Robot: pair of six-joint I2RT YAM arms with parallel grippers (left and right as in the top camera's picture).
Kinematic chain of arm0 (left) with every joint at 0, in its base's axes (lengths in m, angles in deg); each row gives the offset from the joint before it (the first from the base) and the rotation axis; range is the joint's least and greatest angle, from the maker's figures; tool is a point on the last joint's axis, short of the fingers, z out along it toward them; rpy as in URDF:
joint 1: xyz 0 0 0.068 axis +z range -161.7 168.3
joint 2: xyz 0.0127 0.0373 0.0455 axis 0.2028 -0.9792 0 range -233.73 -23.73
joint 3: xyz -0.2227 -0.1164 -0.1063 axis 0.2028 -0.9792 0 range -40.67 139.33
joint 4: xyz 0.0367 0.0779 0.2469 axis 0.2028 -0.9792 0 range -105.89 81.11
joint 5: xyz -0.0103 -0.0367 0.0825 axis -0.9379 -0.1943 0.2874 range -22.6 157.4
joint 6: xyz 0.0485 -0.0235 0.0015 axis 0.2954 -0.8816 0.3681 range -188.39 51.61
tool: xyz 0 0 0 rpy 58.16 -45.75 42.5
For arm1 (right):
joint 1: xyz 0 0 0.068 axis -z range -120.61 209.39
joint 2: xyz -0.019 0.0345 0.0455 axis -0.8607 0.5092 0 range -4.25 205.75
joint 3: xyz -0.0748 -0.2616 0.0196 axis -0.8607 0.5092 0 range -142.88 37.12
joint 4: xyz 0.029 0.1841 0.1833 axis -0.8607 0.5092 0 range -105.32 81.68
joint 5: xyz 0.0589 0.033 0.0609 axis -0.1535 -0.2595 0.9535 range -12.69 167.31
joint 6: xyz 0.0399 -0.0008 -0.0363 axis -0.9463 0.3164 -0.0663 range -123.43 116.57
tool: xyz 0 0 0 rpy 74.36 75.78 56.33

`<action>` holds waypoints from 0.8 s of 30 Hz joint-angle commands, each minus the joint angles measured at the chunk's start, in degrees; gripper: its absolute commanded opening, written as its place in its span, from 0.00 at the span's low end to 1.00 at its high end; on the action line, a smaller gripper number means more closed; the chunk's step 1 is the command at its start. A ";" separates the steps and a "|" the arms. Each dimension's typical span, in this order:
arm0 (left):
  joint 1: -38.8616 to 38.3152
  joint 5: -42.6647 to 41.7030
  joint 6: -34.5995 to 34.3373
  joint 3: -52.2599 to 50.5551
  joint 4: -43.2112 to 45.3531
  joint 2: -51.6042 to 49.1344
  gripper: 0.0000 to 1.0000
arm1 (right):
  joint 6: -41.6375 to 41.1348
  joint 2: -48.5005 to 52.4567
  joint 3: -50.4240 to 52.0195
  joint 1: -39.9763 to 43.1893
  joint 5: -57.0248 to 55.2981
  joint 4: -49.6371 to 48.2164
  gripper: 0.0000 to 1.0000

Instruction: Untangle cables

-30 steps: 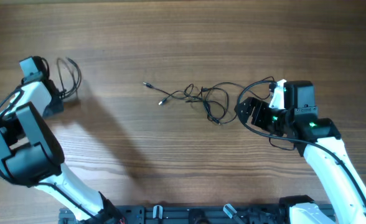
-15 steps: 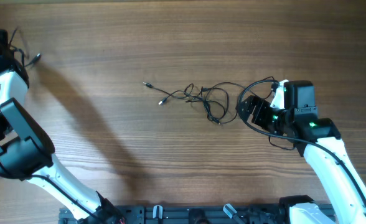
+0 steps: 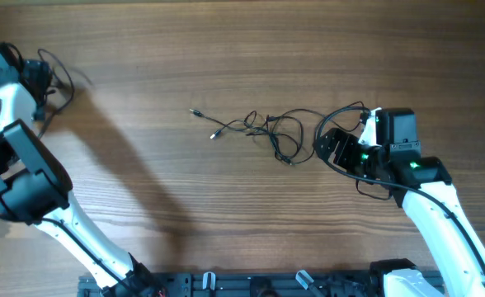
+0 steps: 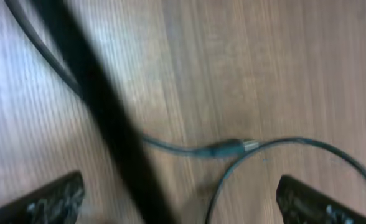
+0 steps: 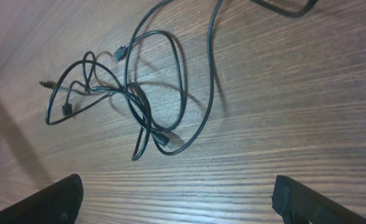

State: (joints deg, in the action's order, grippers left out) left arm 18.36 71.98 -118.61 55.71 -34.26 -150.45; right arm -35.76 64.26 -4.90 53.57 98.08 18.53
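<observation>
I find most of the cables bunched in a loose knot near the middle of the table; two thin ends trail out of it to the left and lie flat on the wood; a wider loop reaches right, towards the right tool. From the right wrist I see the same knot ahead of the tool and apart from it; several loops cross one another at its centre, and one strand runs off the top of that view.

A single cable lies well apart from the knot, at the far left of the table and close to the left border of the overhead view; it sits just beside the left tool. The left wrist view is blurred; I can make out this cable's plug lying on the wood between the fingers; whether the dark diagonal band across that view is part of the same cable I cannot tell.

Left tool: open, fingers wide apart, gripping nothing. Right tool: open, fingers wide apart, only wood between them.

Bare wood surrounds the knot on every side; the broadest stretch lies between it and the single cable; the narrowest is on the side of the right tool.
</observation>
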 commanded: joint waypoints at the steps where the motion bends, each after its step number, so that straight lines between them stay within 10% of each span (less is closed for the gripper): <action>1: -0.22 -2.38 -2.14 6.25 -6.80 8.20 1.00 | 0.87 -0.37 0.13 -0.22 2.03 -0.11 1.00; 6: -0.55 -15.56 3.87 6.25 -13.09 11.93 1.00 | 5.42 -0.37 0.13 -0.22 3.21 1.79 1.00; 9: -5.01 -30.62 30.45 5.81 -16.85 11.19 1.00 | 5.38 -0.37 0.13 -0.22 3.21 0.68 1.00; 13: -13.84 -28.04 64.04 5.70 -21.00 7.87 0.09 | 5.40 -0.37 0.13 -0.22 2.99 0.70 1.00; 16: -17.27 -12.35 66.07 5.70 -20.35 3.85 0.04 | 5.38 -0.37 0.13 -0.22 1.97 0.74 1.00; 24: -11.78 -9.27 67.84 5.68 -23.04 -2.99 0.04 | 5.31 -0.37 0.13 -0.22 -1.53 -0.63 1.00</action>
State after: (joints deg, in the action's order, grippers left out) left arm 3.24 60.22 -52.40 61.56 -57.78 -151.63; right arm -31.59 64.26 -4.90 53.57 98.85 18.77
